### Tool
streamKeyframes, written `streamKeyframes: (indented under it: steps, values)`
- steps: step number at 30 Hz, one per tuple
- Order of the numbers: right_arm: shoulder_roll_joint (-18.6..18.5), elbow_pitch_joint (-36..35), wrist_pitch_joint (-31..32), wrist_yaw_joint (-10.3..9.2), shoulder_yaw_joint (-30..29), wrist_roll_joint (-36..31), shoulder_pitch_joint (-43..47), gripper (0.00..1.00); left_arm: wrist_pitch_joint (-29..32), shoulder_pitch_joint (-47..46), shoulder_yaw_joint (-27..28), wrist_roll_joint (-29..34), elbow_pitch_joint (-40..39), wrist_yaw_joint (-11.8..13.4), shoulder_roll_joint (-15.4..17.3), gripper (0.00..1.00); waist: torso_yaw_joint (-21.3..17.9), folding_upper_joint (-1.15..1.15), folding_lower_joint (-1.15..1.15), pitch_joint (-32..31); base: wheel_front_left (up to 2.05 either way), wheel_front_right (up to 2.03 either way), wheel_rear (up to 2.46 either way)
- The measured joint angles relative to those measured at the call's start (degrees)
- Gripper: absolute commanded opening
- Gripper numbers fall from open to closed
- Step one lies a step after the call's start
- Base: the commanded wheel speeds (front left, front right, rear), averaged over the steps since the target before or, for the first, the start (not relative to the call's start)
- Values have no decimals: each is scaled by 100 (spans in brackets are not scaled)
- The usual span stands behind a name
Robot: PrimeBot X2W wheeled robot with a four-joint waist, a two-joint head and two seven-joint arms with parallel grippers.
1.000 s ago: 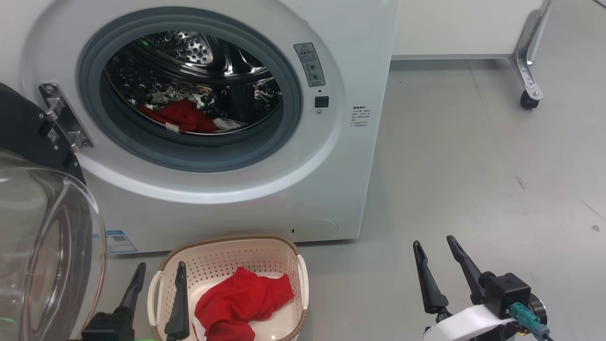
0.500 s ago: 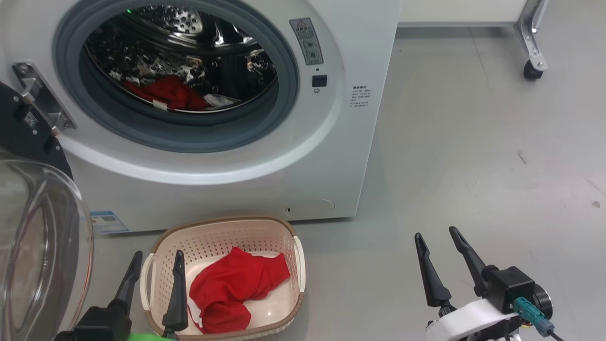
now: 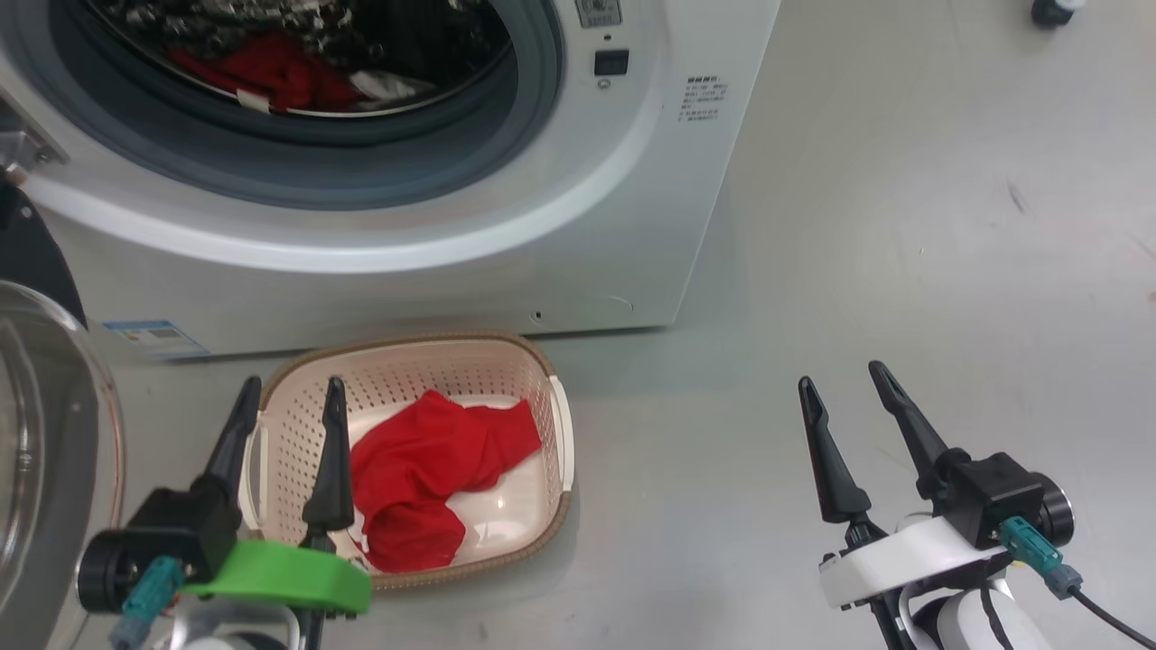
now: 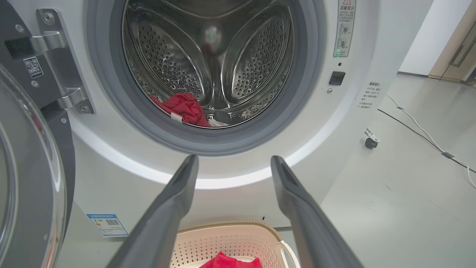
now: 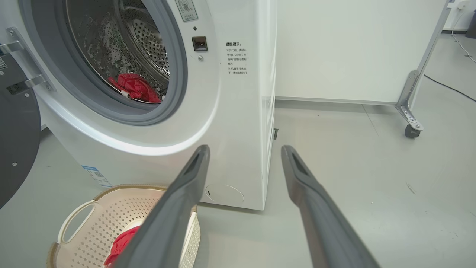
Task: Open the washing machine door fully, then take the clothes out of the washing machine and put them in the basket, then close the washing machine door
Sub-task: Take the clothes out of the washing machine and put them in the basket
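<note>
A red garment lies low in the perforated steel drum at the upper left of the head frame, and another red piece is heaped in the cream perforated basket on the floor just below the white washing machine. I worry limp cloth could catch on the grey rubber seal and drop short of the basket, or my reach could nudge that light plastic. The left pincer, over the basket's left end near the glass-bowled door, and the right pincer, at lower right, both stand apart, empty.
</note>
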Motion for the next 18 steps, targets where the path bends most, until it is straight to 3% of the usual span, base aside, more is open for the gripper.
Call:
streamKeyframes:
  steps: [9,18]
  values:
    - [69,-183,40,3,87,-38,-300,100,272,-1204,138,0,300,-53,131,100,-108,0,0,714,0,0,0]
    - [248,-214,-13,83,332,0,-683,100,949,-2604,266,48,673,-186,591,100,-426,0,0,1406,0,0,0]
